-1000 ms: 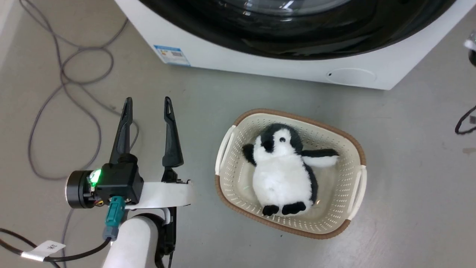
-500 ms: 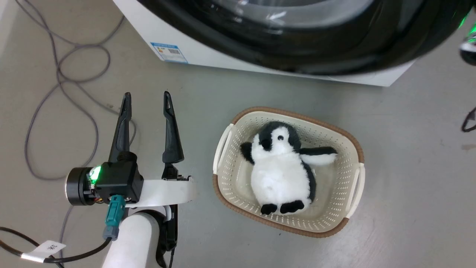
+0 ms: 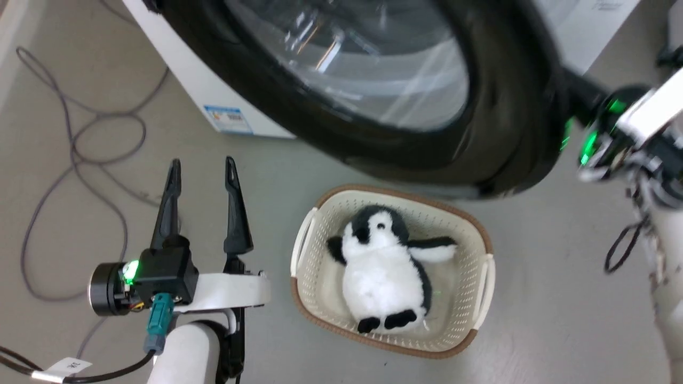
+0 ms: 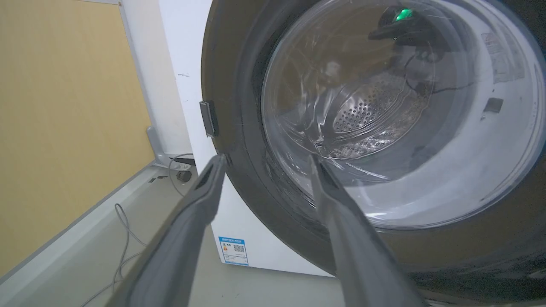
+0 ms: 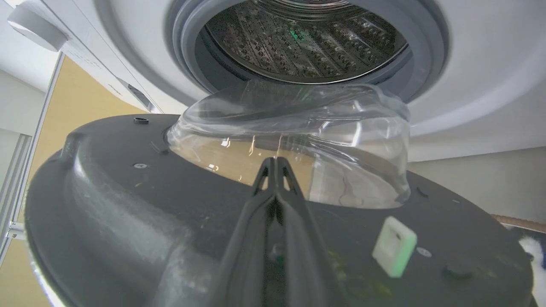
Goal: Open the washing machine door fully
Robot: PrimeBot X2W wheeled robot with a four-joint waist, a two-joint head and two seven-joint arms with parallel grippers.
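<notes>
The washing machine door (image 3: 512, 117) stands part-open, angled off the washing machine (image 3: 205, 85). The right gripper (image 5: 275, 164), fingers together, lies against its inner face, apparently to push it wider; the left gripper (image 3: 203, 161), fingers apart, hangs low, clear of the swing

The washing machine door (image 3: 368, 80) juts over the basket (image 3: 315, 266) — left hand (image 3: 203, 161) spread nearby.
</notes>
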